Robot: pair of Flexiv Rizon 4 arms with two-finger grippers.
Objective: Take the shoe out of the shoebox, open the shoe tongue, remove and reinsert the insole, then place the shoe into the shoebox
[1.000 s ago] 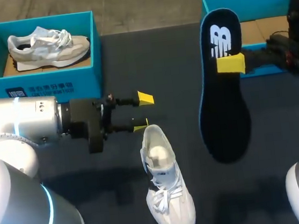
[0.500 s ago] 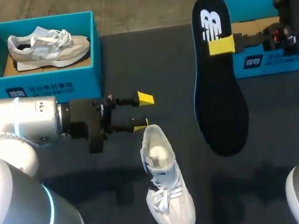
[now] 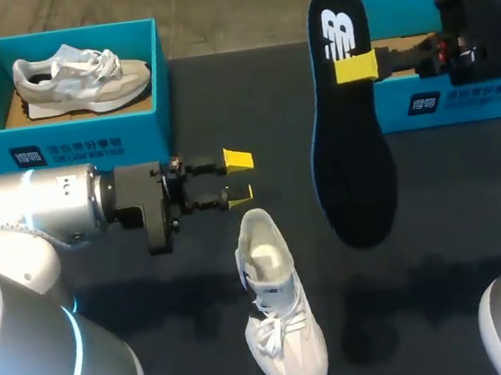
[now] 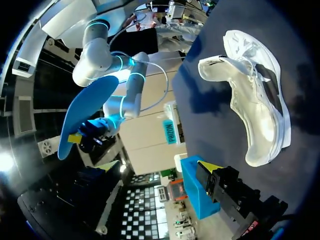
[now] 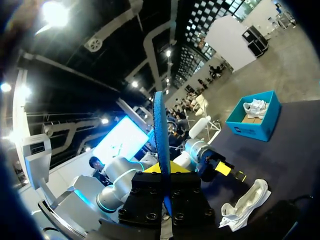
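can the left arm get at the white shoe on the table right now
Probably yes: the left gripper sits just off the heel of the white shoe, jaws open and empty, nothing between them. The insole hangs clear to the side in the right gripper.

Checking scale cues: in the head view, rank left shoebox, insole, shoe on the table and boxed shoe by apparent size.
1. left shoebox
2. insole, raised nearer the camera, so inflated
3. shoe on the table
4. boxed shoe
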